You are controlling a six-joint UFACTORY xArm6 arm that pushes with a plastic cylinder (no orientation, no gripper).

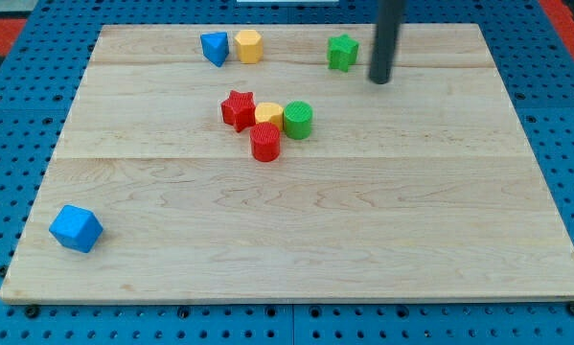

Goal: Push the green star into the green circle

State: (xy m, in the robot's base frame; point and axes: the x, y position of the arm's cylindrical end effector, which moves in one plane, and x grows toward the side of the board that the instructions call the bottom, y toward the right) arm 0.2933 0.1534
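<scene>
There are no jaws here to spread or close: the arm ends in a plain dark rod, and my tip (379, 81) holds nothing, moving near the desk's top edge just to the right of the green star (342, 52), apparently not touching it. The push looks not yet begun. The green circle (298, 120) sits toward the desk's middle, well apart from the star, pressed against a yellow block (268, 113) beside a red star (238, 109) and red cylinder (264, 142).

rod (386, 38) top cut off by view's top, yellow block (268, 113) partly hidden
</scene>
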